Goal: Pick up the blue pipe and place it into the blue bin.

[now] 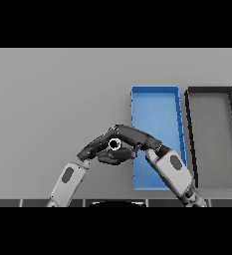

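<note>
Showing a plain grey desk (53,89) filling most of the view, only a strip of dark tiled floor visible beyond it at the bottom edge. Lying on it at right: a blue bin (155,107), and just beside that, further right, a dark grey bin (214,119). Meeting just left of the blue bin's near end: left robot hand (95,145) and right robot hand (135,137), fingers overlapping. Showing between them only a small pale ring (114,144), possibly the pipe's end; blue pipe itself not discernible. Grip of either robot hand impossible to tell.

Black bin (214,144) on grey table (53,99), far right side.
</note>
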Motion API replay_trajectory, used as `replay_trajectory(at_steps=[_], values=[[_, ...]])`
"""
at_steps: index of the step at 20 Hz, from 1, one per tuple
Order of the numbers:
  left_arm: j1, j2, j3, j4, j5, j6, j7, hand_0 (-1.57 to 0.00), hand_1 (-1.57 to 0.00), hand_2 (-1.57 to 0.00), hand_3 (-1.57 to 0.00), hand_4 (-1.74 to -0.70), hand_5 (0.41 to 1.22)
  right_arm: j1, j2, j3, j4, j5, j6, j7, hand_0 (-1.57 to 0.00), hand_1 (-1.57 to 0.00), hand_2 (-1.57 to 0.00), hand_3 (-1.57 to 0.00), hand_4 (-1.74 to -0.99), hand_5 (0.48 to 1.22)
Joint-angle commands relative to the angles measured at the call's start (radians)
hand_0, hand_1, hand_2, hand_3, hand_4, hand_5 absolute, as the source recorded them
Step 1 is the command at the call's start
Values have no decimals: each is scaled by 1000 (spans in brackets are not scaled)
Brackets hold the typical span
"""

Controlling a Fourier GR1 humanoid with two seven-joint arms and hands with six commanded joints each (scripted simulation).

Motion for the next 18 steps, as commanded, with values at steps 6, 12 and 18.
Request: replay_trajectory(at_steps=[6, 12, 18], values=[[-5, -1, -7, 31, -31, 18, -6, -20, -18, -18, -16, -916, 474, -28, 28, -69, -19, -178, -32, 105, -1571, -1571, -1571, -1571, -1741, 1221], [1, 5, -8, 9, -26, 12, 13, -5, -4, -4, -3, -906, 441, -302, -37, -232, 8, -458, -132, 212, -1571, -1571, -1571, -1571, -1741, 1221], [0, 7, -7, -4, -21, 7, 52, 0, 0, 0, 0, -892, 428, -518, -161, -409, 206, -379, -257, 159, -1571, -1571, -1571, -1571, -1741, 1221]])
